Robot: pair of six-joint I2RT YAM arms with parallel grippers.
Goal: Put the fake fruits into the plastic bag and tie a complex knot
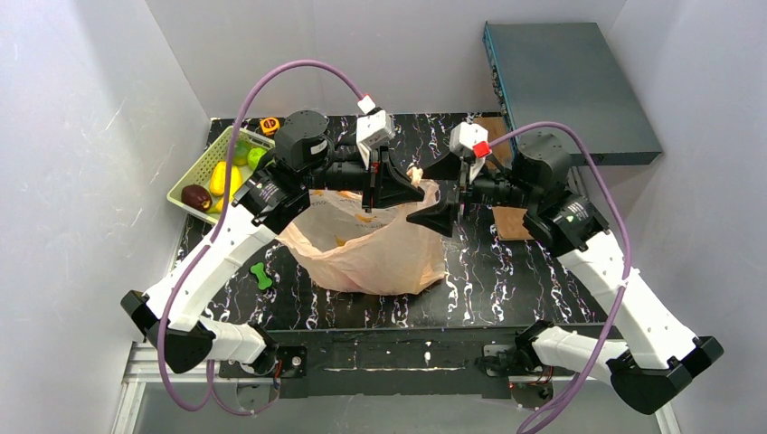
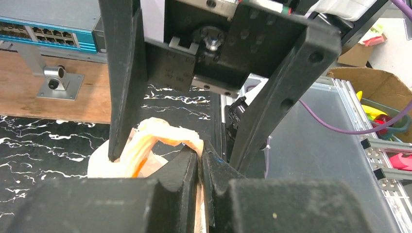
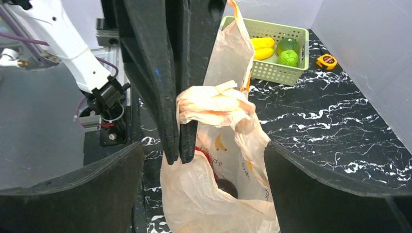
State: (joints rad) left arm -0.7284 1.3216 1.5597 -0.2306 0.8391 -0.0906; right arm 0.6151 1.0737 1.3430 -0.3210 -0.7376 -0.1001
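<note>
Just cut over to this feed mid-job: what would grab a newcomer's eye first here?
The peach plastic bag in the middle of the table, held up by a bunched handle that the left jaws pinch shut. Facing it from the right, the right jaws stand wide open, holding nothing. In the far left corner, the green basket holds fruits not yet bagged.

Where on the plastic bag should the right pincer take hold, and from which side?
Probably the bunched handle wad beside the shut left pincer: it is compact and sticks out sideways, while the plastic bag below is loose. The open right pincer faces it, so come straight in from its own side.
</note>
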